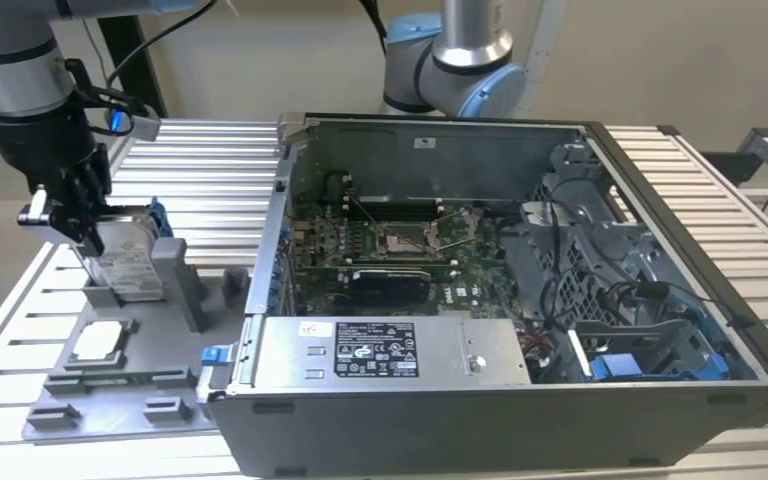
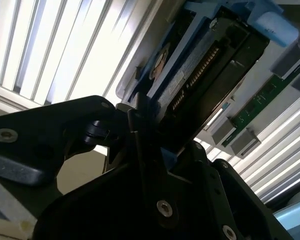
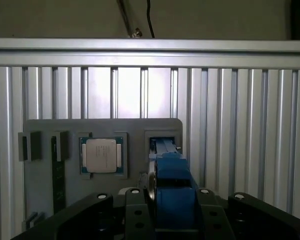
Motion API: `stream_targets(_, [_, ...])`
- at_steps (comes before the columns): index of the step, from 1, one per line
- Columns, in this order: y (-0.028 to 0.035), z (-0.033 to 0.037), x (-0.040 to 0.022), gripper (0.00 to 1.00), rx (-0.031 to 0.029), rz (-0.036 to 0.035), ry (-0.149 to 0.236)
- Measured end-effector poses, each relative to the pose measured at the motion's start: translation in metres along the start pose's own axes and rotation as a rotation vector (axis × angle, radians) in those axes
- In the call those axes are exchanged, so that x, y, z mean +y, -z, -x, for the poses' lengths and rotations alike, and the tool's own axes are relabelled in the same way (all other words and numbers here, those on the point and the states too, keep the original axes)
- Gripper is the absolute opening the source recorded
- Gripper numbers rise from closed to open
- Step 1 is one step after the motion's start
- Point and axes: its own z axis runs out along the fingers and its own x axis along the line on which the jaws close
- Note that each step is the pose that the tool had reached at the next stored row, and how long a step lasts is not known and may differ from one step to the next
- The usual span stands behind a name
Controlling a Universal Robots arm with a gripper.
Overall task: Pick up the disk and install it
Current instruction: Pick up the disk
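Near the slatted aluminium bench (image 1: 224, 150) edge on the exterior view's left, the black two-fingered hand (image 1: 91, 238) is clenched on the disk (image 1: 131, 268), a flat silver-grey metal hard drive with a white label in a bright blue plastic bracket. The disk stands on edge with its long axis upright. Its lower end is at the slot of the flat grey plastic parts tray (image 1: 157, 355); whether it is clear of the slot cannot be told. In the first wrist view the fingers (image 3: 135, 210) flank the bracket. The open grey metal computer case (image 1: 357, 430), with its blue-tabbed drive cage (image 1: 638, 360), stands right beside the tray.
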Motion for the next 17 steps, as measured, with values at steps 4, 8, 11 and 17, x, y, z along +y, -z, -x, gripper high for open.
stream_targets(4, [0.0002,0.0,0.0,0.0,-0.0004,-0.0001,0.0])
stream_targets(8, [0.004,0.0,0.0002,0.0,-0.0004,-0.0002,0.0])
stream_targets(11, [0.0084,0.0,0.0004,0.0,-0.0003,0.0,0.0])
stream_targets(17, [0.0193,0.0,0.001,0.0,-0.0003,0.0,0.0])
